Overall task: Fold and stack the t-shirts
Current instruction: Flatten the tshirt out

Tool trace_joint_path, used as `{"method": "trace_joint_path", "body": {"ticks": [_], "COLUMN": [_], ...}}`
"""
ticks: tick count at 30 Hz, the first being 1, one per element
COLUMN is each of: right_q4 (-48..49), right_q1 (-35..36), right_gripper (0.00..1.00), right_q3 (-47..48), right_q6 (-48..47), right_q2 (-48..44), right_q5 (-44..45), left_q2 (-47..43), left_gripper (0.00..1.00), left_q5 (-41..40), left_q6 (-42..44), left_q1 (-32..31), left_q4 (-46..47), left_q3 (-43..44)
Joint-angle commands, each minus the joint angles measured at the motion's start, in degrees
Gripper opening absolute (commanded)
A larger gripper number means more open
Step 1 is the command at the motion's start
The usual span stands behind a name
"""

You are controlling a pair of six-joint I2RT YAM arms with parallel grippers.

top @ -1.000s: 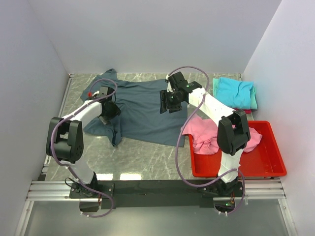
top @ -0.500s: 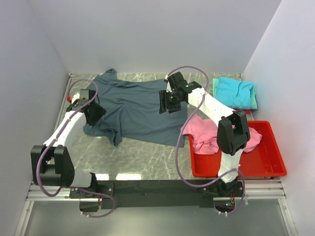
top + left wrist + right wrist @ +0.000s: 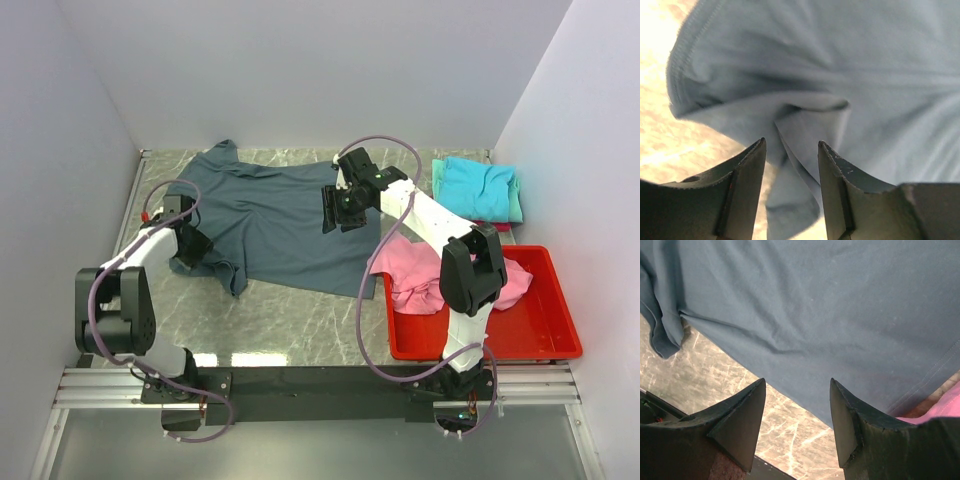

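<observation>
The dark slate blue-grey t-shirt [image 3: 280, 225] lies spread on the marble table. My left gripper [image 3: 200, 248] is low at its crumpled left sleeve. In the left wrist view, my left gripper [image 3: 790, 147] is open, with a raised fold of the shirt [image 3: 880, 75] between the jaws. My right gripper [image 3: 333, 212] hovers open and empty over the shirt's right half; in the right wrist view, the right gripper [image 3: 797, 382] has the shirt [image 3: 840, 300] below it. A pink t-shirt [image 3: 410, 270] hangs over the bin's left edge. Turquoise [image 3: 478, 187], mint [image 3: 516, 205] and red [image 3: 503, 228] folded tees are stacked at the back right.
A red plastic bin [image 3: 535, 325] stands at the front right. White walls close in the left, back and right sides. Bare marble table [image 3: 290, 320] lies in front of the shirt. A black rail [image 3: 320, 385] runs along the near edge.
My left gripper swung left, pulling the shirt's left side out flatter, then came back down onto the left sleeve. The right arm has barely moved.
</observation>
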Motion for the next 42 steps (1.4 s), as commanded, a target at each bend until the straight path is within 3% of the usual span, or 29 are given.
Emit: {"method": "trace_joint_path", "body": {"ticks": [1, 21, 26, 36, 42], "right_q4": [-0.28, -1.16, -1.34, -2.83, -2.75], "right_q1": [0.48, 0.66, 0.66, 0.83, 1.27], "right_gripper": [0.61, 0.61, 0.61, 0.61, 0.61], "right_q3": [0.20, 1.25, 1.16, 0.02, -6.74], "right_q6": [-0.44, 0.00, -0.18, -0.61, -0.62], "right_q2": [-1.44, -0.82, -0.82, -2.84, -6.52], "right_q5": [-0.37, -0.72, -0.28, 2.09, 4.47], "left_q2": [1.69, 6.18, 5.83, 0.39, -2.96], "left_gripper": [0.50, 0.45, 0.27, 0.27, 0.26], "left_q5": [0.82, 3.99, 3.28, 1.88, 2.76], "left_q6": [1.88, 1.45, 1.36, 2.33, 2.76], "left_q1": [1.31, 1.67, 1.75, 2.02, 3.42], "left_q4": [2.47, 7.04, 5.02, -0.33, -2.01], "left_q3": [0.97, 0.71, 1.76, 4.13, 3.52]}}
